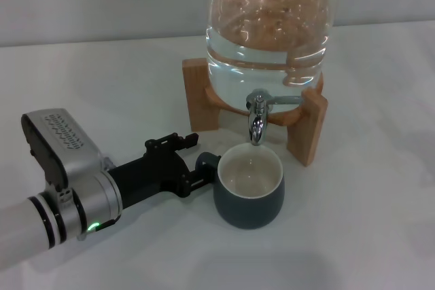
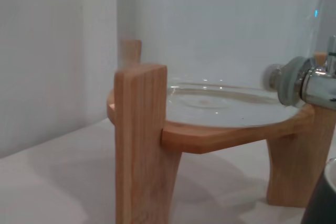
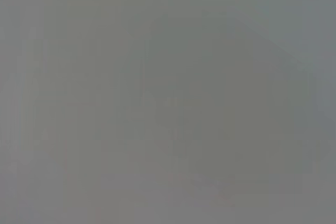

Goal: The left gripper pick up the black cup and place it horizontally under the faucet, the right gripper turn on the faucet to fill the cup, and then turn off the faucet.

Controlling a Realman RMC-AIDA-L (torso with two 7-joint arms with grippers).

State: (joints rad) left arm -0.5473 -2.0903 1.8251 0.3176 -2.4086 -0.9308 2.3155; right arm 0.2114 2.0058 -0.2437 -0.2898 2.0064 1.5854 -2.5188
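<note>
One step of the task appears complete and the rest remain. Taking the glass water jar (image 1: 269,28) on its wooden stand (image 1: 198,93) as the landmark, the black cup (image 1: 249,193) stands upright on the white table (image 1: 367,222) directly in front of the stand, its cream interior open to the ceiling and its rim just below the spout of the chrome faucet (image 1: 257,119). The cup's axis is vertical; its handle side faces away from the stand's right leg, toward the left gripper (image 1: 204,168). That gripper sits at the handle side of the cup, touching or just beside it; its jaws are part open, not closed on the handle. No stream is visible and the cup looks empty, so opening the lever, filling and closing are judged outstanding. The right gripper is not in view.
</note>
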